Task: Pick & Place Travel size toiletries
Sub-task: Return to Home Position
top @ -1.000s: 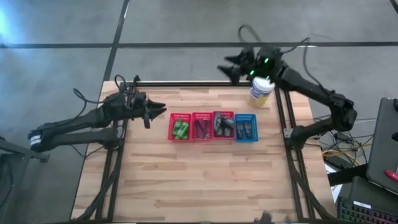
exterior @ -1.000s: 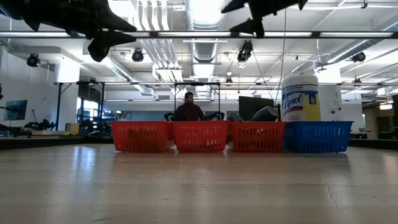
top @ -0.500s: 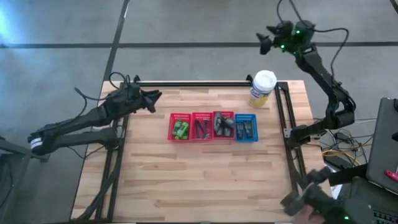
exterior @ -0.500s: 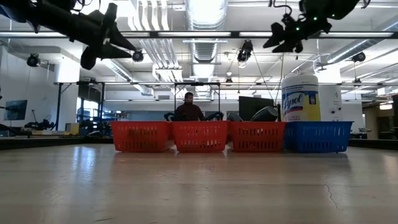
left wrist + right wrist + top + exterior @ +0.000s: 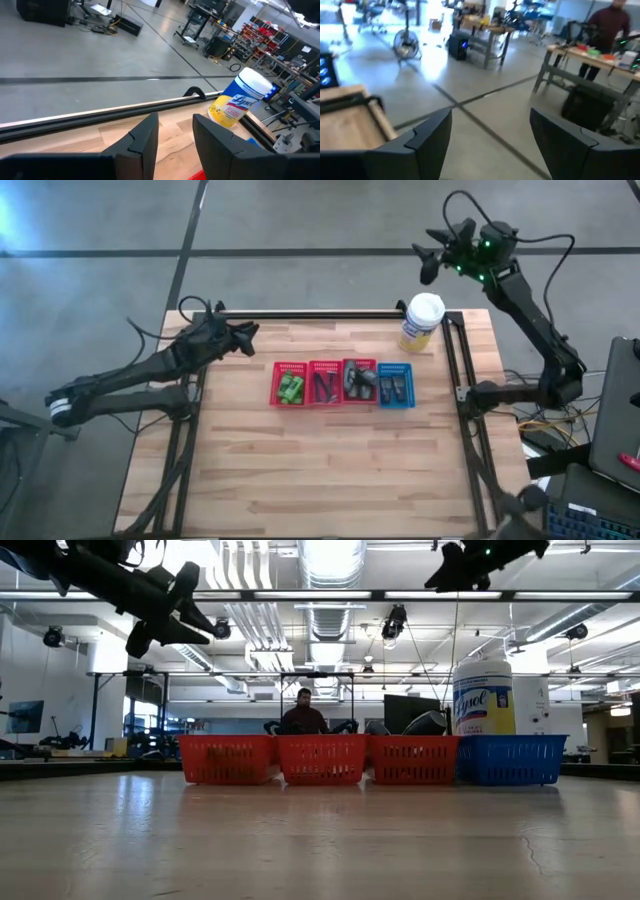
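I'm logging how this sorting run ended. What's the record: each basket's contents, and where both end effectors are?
left red basket: green bottles
middle red basket: thin dark sticks
right red basket: grey tubes
blue basket: dark items, kind unclear
Lysol canister: upright, back right corner of the table
left end effector: open, empty, over the table's back left edge
right end effector: open, empty, high beyond the table's back edge

Ceiling strips (image 5: pixel 330 560) glare behind my arms (image 5: pixel 120 588), leaving them black silhouettes from low; the table (image 5: pixel 330 470) is evenly lit, shadows faint.
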Controlling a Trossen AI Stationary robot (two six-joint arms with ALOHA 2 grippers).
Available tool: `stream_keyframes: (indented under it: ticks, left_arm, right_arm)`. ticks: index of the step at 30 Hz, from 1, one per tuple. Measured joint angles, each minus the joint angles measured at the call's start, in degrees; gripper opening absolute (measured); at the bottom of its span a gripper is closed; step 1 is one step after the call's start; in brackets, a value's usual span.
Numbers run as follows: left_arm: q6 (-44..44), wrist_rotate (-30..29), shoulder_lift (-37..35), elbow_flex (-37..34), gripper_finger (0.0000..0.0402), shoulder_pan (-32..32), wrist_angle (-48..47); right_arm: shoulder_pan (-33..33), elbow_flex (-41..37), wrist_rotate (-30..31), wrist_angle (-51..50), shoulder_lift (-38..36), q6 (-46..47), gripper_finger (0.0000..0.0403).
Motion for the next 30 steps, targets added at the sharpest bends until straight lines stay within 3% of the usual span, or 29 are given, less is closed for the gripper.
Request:
stream_keyframes:
  ticks: [8, 13, 20, 24, 30]
  left_arm:
    - [1.78, 0.46, 0.14, 0.00, 0.0126, 0.02, 0.01]
    - [4.42, 0.81, 0.19, 0.00, 0.0125, 0.02, 0.01]
    - [5.41, 1.36, 0.20, 0.00, 0.0124, 0.03, 0.02]
    - [6.73, 2.60, 0.21, 0.00, 0.0124, 0.15, -0.01]
    - [7.16, 3.17, 0.21, 0.00, 0.0122, 0.13, 0.01]
  right_arm:
    - [5.99, -3.84, 1.10, -10.60, -11.11, 1.98, 0.0242]
    - [9.81, -11.04, 13.40, -12.43, -22.33, 5.50, 0.0231]
    - [10.44, -22.95, 24.83, -11.92, -39.27, 8.78, 0.0223]
    - [10.37, -30.32, 38.11, -12.23, -46.03, 10.45, 0.0220]
    - [10.41, -42.83, 45.98, -9.23, -52.36, 16.55, 0.0224]
